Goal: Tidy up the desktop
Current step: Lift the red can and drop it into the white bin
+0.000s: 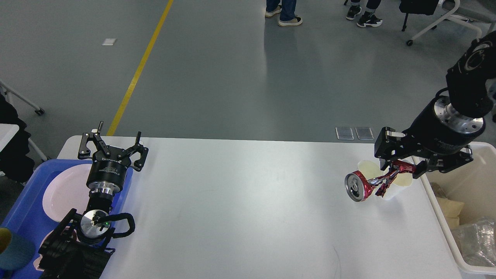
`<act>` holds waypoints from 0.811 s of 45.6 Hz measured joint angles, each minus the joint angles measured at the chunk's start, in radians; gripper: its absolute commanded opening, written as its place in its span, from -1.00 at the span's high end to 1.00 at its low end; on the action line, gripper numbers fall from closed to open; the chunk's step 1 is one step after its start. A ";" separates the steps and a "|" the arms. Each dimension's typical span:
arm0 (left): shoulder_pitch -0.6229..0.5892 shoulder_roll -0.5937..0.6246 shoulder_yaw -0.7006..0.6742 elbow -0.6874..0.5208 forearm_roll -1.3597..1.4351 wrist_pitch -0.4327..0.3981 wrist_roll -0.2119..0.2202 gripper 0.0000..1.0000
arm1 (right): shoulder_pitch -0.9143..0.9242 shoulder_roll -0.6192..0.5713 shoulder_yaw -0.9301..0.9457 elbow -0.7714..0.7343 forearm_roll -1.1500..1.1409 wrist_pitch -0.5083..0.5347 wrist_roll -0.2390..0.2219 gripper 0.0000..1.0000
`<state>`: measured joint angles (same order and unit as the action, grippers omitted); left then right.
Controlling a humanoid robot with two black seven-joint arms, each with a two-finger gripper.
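Observation:
The white desktop (240, 201) fills the lower half of the head view. A crushed red can (368, 184) hangs in the air above its right end, and my right gripper (401, 168) is shut on the can's flattened end. Behind the can stand two white paper cups (395, 186), mostly hidden by it. At the table's far left corner my left gripper (113, 149) is held open with nothing between its fingers.
A blue tray (23, 209) with a white plate (64, 192) sits at the left edge under my left arm. A cream-white bin (471, 193) with crumpled trash stands off the right edge. People's feet and chairs are on the floor beyond.

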<state>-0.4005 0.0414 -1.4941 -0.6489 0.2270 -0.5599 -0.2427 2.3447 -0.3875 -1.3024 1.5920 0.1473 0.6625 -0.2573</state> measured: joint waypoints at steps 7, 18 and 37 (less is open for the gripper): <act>0.000 0.000 0.000 0.000 0.000 0.000 0.000 -0.93 | -0.004 -0.009 -0.030 -0.008 0.003 -0.031 -0.001 1.00; 0.000 0.000 0.000 0.000 0.000 0.000 -0.001 -0.93 | -0.063 -0.145 -0.140 -0.084 0.000 -0.097 0.000 1.00; 0.000 0.000 0.000 0.000 0.000 0.000 0.000 -0.93 | -0.606 -0.429 0.011 -0.692 -0.032 -0.148 0.003 1.00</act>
<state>-0.4004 0.0414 -1.4941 -0.6489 0.2271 -0.5599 -0.2430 1.7382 -0.8165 -1.2911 0.9004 0.1150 0.5147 -0.2548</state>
